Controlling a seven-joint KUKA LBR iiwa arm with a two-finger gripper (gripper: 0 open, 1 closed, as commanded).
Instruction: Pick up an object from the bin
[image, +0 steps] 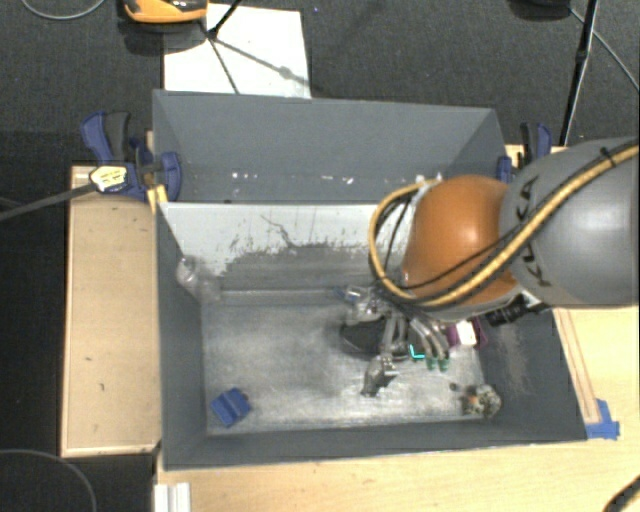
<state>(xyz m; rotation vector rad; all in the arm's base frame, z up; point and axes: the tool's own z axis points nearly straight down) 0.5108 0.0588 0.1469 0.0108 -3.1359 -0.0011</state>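
Note:
My gripper (377, 379) hangs low over the bin's floor, right of the middle, under the orange cover. A dark, flat thing (357, 338) lies just up and left of it, partly hidden by the wrist. To the gripper's right lie a small green piece (426, 353) and a purple and white thing (463, 333), both half covered by the arm. A small brownish-green lump (481, 400) rests near the front right corner.
A blue block (229, 406) lies alone in the front left corner. A clear, glassy thing (191, 276) sits against the back wall at the far left. The arm covers the bin's right side.

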